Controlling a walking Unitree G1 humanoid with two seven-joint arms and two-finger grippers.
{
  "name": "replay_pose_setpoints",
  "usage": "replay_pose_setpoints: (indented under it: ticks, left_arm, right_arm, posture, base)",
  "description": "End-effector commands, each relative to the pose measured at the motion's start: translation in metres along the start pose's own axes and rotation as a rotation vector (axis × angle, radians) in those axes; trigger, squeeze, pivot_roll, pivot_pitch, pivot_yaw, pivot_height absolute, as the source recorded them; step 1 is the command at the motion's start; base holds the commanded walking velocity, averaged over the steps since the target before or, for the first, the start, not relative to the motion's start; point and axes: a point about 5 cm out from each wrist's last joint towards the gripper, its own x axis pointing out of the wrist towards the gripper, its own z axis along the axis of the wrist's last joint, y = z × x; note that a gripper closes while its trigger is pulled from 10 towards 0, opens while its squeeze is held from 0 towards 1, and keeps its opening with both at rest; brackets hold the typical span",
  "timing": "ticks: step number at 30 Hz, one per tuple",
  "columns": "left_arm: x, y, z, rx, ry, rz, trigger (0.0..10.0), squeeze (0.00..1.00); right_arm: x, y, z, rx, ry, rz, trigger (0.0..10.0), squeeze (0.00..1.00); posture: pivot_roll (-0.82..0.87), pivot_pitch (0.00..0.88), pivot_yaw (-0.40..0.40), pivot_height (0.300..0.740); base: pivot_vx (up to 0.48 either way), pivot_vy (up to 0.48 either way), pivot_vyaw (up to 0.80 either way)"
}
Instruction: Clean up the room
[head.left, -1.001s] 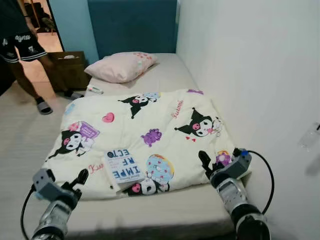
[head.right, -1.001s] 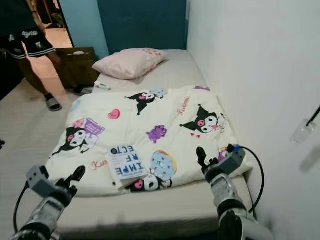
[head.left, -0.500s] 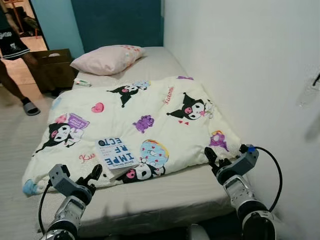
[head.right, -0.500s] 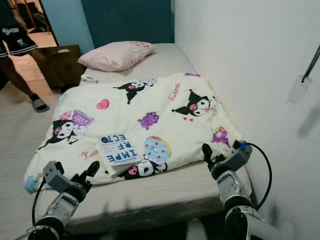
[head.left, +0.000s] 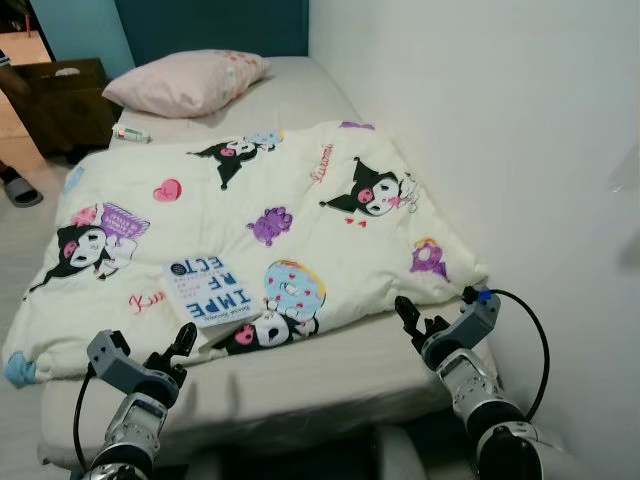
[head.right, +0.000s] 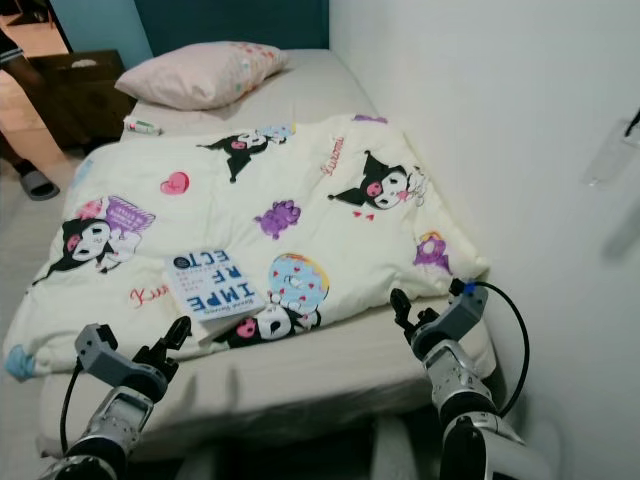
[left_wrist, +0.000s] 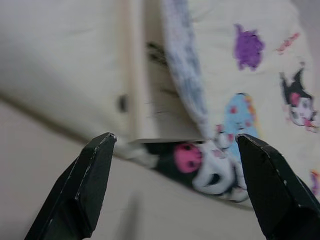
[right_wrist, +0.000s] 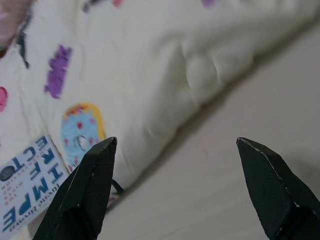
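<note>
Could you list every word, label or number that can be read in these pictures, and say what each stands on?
"IMPERFECT", in large blue letters split over three lines: cover of the book lying on the blanket.
Small print on the book's cover: too small to read.
Pink cursive script printed on the blanket, in two places: too blurred to read.

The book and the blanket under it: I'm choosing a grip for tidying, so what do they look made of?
The book looks like a paperback: a thin paper cover, white with blue print, its finish hard to judge. The blanket looks like soft padded fabric, matte, with printed cartoon figures and a puffy rounded edge.
</note>
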Motion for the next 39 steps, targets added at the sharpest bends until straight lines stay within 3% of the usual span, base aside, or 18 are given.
replay_pose_setpoints:
  ticks: [1, 5, 8, 10, 12, 13, 16, 18, 23, 27, 28, 31, 32, 33, 35, 37, 39]
  left_arm:
    - [-0.01, 0.016, 0.003, -0.012, -0.007, 0.036, 10.0, 0.0]
    - [-0.013, 0.019, 0.011, -0.011, -0.031, 0.021, 10.0, 0.0]
    - [-0.013, 0.019, 0.011, -0.011, -0.031, 0.021, 10.0, 0.0]
    - [-0.013, 0.018, 0.021, -0.011, -0.055, -0.004, 10.0, 0.0]
    - [-0.013, 0.018, 0.021, -0.011, -0.055, -0.004, 10.0, 0.0]
    - [-0.014, 0.015, 0.032, -0.029, -0.093, -0.041, 10.0, 0.0]
    - [-0.013, 0.011, 0.038, -0.041, -0.111, -0.067, 10.0, 0.0]
    - [-0.012, -0.002, 0.051, -0.056, -0.145, -0.13, 10.0, 0.0]
    - [-0.013, -0.012, 0.06, -0.062, -0.164, -0.171, 10.0, 0.0]
    - [-0.013, -0.031, 0.076, -0.076, -0.199, -0.242, 10.0, 0.0]
    - [-0.013, -0.031, 0.076, -0.076, -0.199, -0.242, 10.0, 0.0]
    - [-0.013, -0.048, 0.086, -0.087, -0.214, -0.291, 10.0, 0.0]
    - [-0.013, -0.048, 0.086, -0.087, -0.214, -0.291, 10.0, 0.0]
    - [-0.014, -0.057, 0.088, -0.095, -0.217, -0.318, 10.0, 0.0]
    - [-0.014, -0.057, 0.088, -0.095, -0.217, -0.318, 10.0, 0.0]
    - [-0.018, -0.072, 0.089, -0.118, -0.211, -0.351, 10.0, 0.0]
    - [-0.021, -0.078, 0.088, -0.124, -0.206, -0.359, 10.0, 0.0]
  right_arm:
    - [0.0, 0.002, -0.007, 0.053, 0.017, -0.001, 10.0, 0.0]
    - [0.004, 0.01, -0.001, 0.121, -0.013, 0.032, 10.0, 0.0]
    - [0.004, 0.01, -0.001, 0.121, -0.013, 0.032, 10.0, 0.0]
    - [0.01, 0.023, 0.011, 0.204, -0.065, 0.102, 10.0, 0.0]
    - [0.01, 0.023, 0.011, 0.204, -0.065, 0.102, 10.0, 0.0]
    - [0.014, 0.034, 0.021, 0.273, -0.114, 0.158, 10.0, 0.0]
    - [0.015, 0.036, 0.023, 0.278, -0.119, 0.159, 10.0, 0.0]
    - [0.017, 0.039, 0.025, 0.294, -0.132, 0.138, 10.0, 0.0]
    - [0.018, 0.043, 0.028, 0.321, -0.146, 0.145, 10.0, 0.0]
    - [0.025, 0.067, 0.035, 0.348, -0.153, 0.246, 10.0, 0.0]
    - [0.025, 0.067, 0.035, 0.348, -0.153, 0.246, 10.0, 0.0]
    - [0.029, 0.09, 0.041, 0.36, -0.153, 0.338, 10.0, 0.0]
    - [0.029, 0.09, 0.041, 0.36, -0.153, 0.338, 10.0, 0.0]
    - [0.031, 0.104, 0.045, 0.366, -0.155, 0.382, 10.0, 0.0]
    - [0.031, 0.104, 0.045, 0.366, -0.155, 0.382, 10.0, 0.0]
    - [0.035, 0.125, 0.053, 0.352, -0.156, 0.399, 10.0, 0.0]
    - [0.037, 0.129, 0.057, 0.341, -0.159, 0.372, 10.0, 0.0]
  posture:
    - [-0.06, 0.278, -0.032, 0.556]
    - [-0.03, 0.324, -0.024, 0.541]
    - [-0.03, 0.324, -0.024, 0.541]
    - [0.0, 0.368, -0.012, 0.531]
    - [0.0, 0.368, -0.012, 0.531]
    - [0.03, 0.402, 0.001, 0.526]
    - [0.05, 0.416, 0.005, 0.526]
    - [0.08, 0.45, 0.015, 0.526]
    - [0.1, 0.471, 0.02, 0.526]
    - [0.13, 0.511, 0.025, 0.526]
    - [0.13, 0.511, 0.025, 0.526]
    - [0.14, 0.539, 0.025, 0.526]
    - [0.14, 0.539, 0.025, 0.526]
    - [0.14, 0.557, 0.024, 0.526]
    - [0.14, 0.557, 0.024, 0.526]
    - [0.16, 0.576, 0.017, 0.526]
    - [0.19, 0.586, 0.013, 0.526]
  base:
    - [0.0, 0.0, 0.0]
    - [0.0, 0.0, 0.0]
    - [0.0, 0.0, 0.0]
    - [0.0, 0.0, 0.0]
    - [0.0, 0.0, 0.0]
    - [0.0, 0.0, 0.0]
    - [0.0, 0.0, 0.0]
    - [0.0, 0.0, 0.0]
    - [0.0, 0.0, 0.0]
    - [0.0, 0.0, 0.0]
    - [0.0, 0.0, 0.0]
    - [0.0, 0.0, 0.0]
    - [0.0, 0.0, 0.0]
    - [0.0, 0.0, 0.0]
    - [0.0, 0.0, 0.0]
    - [0.0, 0.0, 0.0]
    - [0.0, 0.0, 0.0]
